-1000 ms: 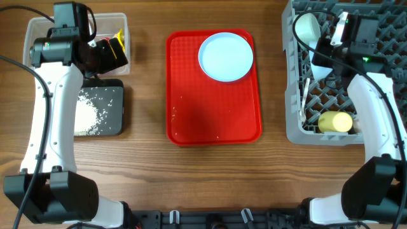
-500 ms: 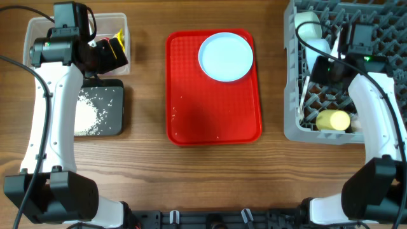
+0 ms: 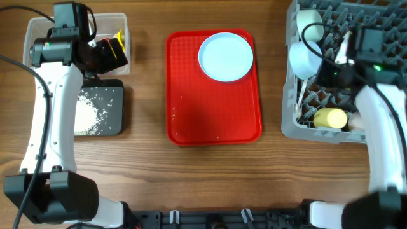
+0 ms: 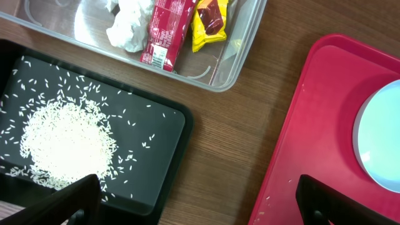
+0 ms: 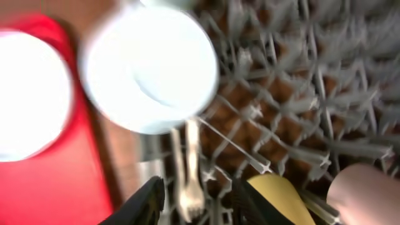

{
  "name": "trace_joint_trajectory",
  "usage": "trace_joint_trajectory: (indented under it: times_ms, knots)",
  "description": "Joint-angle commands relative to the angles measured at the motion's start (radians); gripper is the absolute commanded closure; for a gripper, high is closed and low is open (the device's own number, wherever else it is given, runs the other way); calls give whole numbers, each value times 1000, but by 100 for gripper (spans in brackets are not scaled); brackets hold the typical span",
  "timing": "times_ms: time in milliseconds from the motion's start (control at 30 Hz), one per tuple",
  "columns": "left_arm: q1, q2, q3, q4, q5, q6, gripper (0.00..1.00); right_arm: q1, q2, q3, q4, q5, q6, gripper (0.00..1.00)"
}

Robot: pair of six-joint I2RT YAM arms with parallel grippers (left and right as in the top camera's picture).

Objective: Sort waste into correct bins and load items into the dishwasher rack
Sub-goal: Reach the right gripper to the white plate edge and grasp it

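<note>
The grey dishwasher rack point(image 3: 289, 127) at the right holds two light blue bowls point(image 3: 310, 24) point(image 3: 304, 57), a yellow cup point(image 3: 331, 118) and a white plastic spoon point(image 3: 301, 95). My right gripper point(image 5: 195, 203) is open and empty above the spoon point(image 5: 190, 178), beside one bowl point(image 5: 150, 69); this view is blurred. The light blue plate point(image 3: 226, 56) lies on the red tray point(image 3: 213, 121). My left gripper point(image 4: 200, 209) is open and empty over the wood between the black tray point(image 4: 156, 119) of rice grains point(image 4: 62, 144) and the red tray. The clear tub point(image 4: 240, 59) holds a tissue point(image 4: 128, 28), a red wrapper point(image 4: 165, 31) and a yellow wrapper point(image 4: 209, 22).
A few stray grains lie on the red tray point(image 4: 312, 125). A pale cup point(image 5: 365, 194) sits in the rack next to the yellow cup point(image 5: 284, 197). Bare wooden table runs along the front edge.
My right arm has moved toward the rack's front, and a bowl now sits at the rack's left side below the first one. The left arm has not moved.
</note>
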Motion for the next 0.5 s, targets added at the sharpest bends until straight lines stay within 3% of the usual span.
trace_joint_trajectory:
  times_ms: [0,267,467]
  knots:
    - [5,7,-3,3,4,-9,0,6,-119,0,24,-155,-52,60]
    - [5,7,-3,3,4,-8,0,190,-101,0,77,-167,-72,59]
    - [4,7,-3,3,4,-8,0,402,69,0,264,-95,53,49]
